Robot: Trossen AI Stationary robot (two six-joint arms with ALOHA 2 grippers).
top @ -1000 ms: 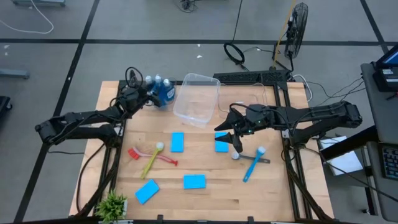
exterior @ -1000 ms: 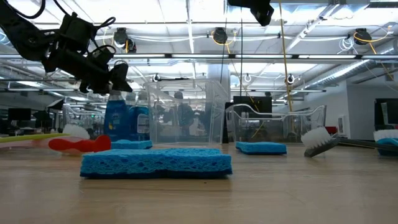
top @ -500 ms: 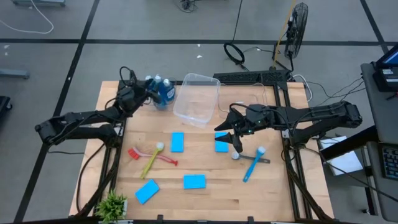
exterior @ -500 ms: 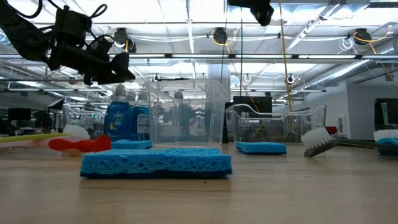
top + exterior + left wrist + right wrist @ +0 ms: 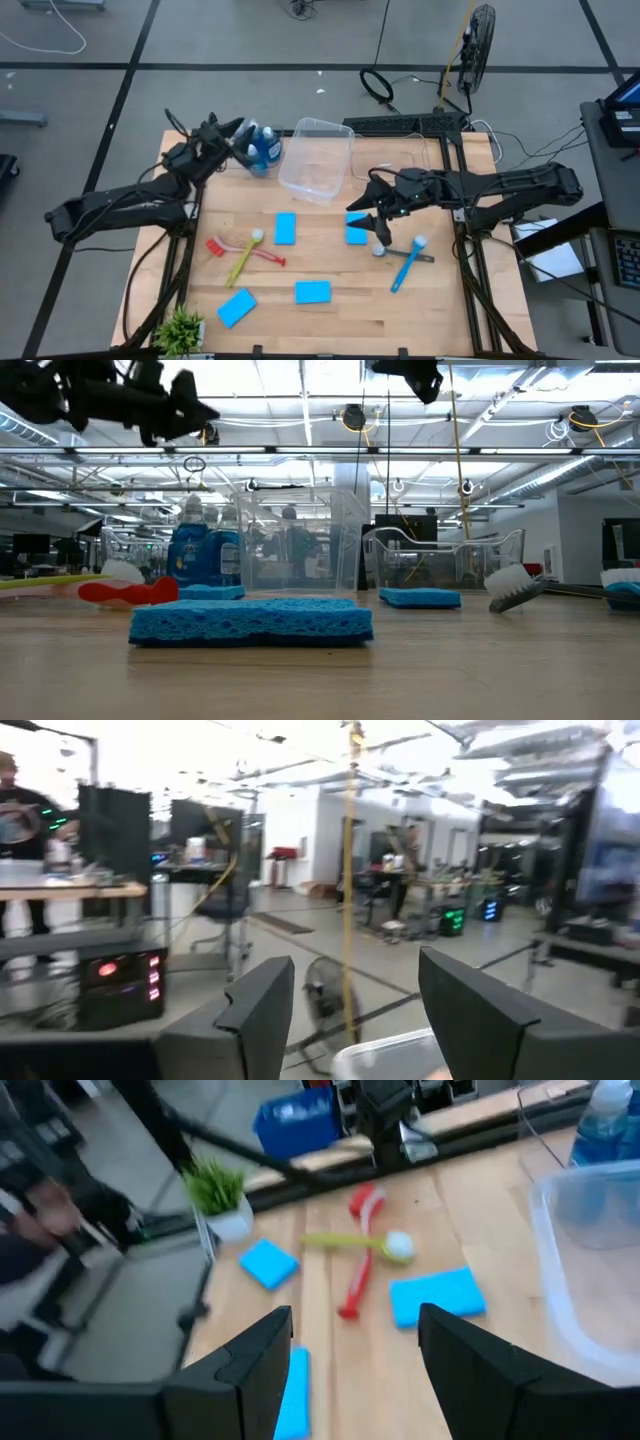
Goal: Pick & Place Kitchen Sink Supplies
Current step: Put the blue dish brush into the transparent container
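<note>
**Left gripper lifting away from the soap bottles**

Rising and pulling back from where it was a second ago, the left gripper [image 5: 238, 128] is now hanging above the far-left corner of the table [image 5: 440, 300], its fingers [image 5: 262, 1005] standing apart with nothing between them. The soap bottles [image 5: 262, 146] are standing upright on the wood just beside and below its tips, untouched, close against the left wall of the clear bin [image 5: 317, 158]. In the low view the gripper is sitting well above the bottle caps.

The right gripper [image 5: 372, 208] is hovering in the same place as before, right of the table's middle, fingers spread and empty. Directly under and beside it a blue sponge [image 5: 356, 232] is lying flat, and just beyond that a blue brush [image 5: 404, 268] with a white head is resting aslant.

Other supplies are lying spread over the table:
- another sponge [image 5: 285, 227] near the middle
- a sponge [image 5: 312, 291] toward the near edge
- a sponge [image 5: 235, 307] close to the potted plant [image 5: 180, 328]
- a red brush [image 5: 245, 248] and a yellow-green brush [image 5: 243, 258] crossing each other left of centre, well apart from both grippers
</note>
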